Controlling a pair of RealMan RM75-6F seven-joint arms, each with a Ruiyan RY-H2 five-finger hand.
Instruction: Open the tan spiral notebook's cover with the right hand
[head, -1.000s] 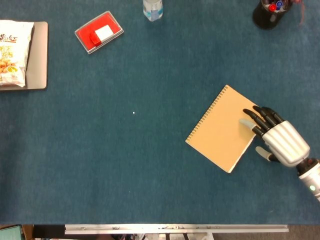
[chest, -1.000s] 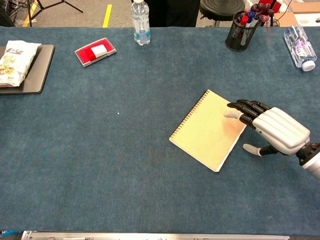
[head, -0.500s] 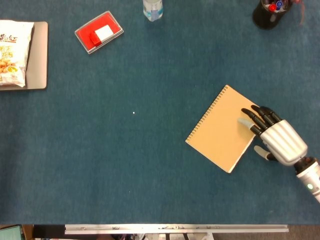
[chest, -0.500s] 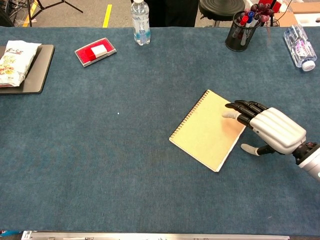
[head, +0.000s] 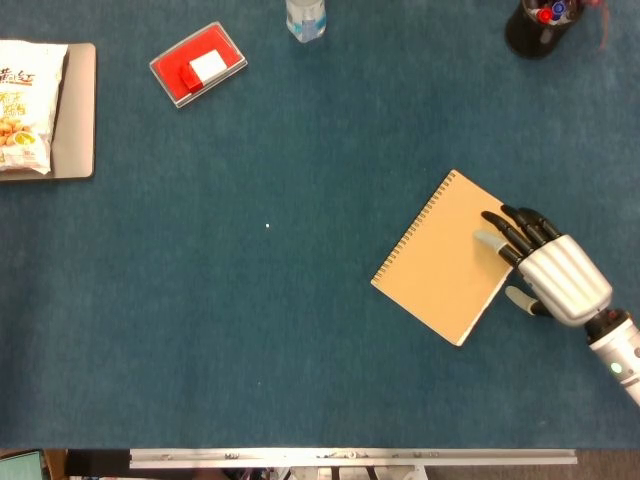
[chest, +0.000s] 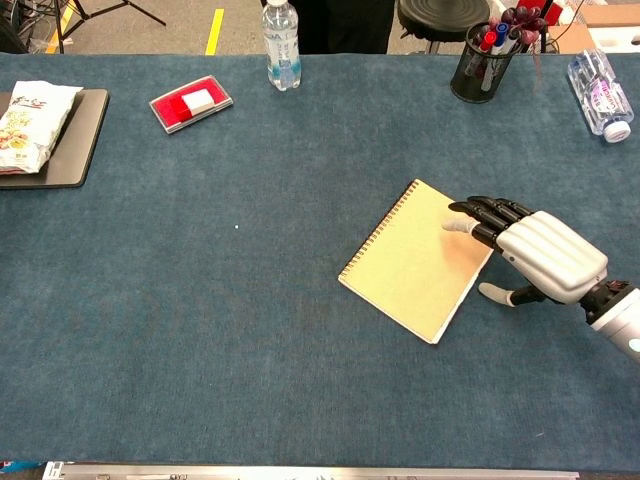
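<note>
A snack bag lies on a dark flat tray at the far left edge of the blue-carpeted table, with a red case bearing a white label a little to its right and a clear water bottle standing upright at the table's back edge beyond that. Right of centre, the tan spiral notebook lies flat and closed on the cloth, turned at an angle so that its wire binding runs along the upper-left side and one corner points toward the near edge. The robot's right hand reaches in from the lower right, palm down, its dark fingertips spread slightly and resting over the notebook's right-hand edge, the side opposite the spiral; the thumb sits apart on the cloth just off the cover's edge. The hand grasps nothing, its fingers extended rather than curled, and whether the tips press the cover or only hover over it cannot be told from either view. Behind it, at the back right of the table, a black pen cup holds red and blue markers, and a second bottle lies on its side near the far right corner. The left hand appears in neither view.
</note>
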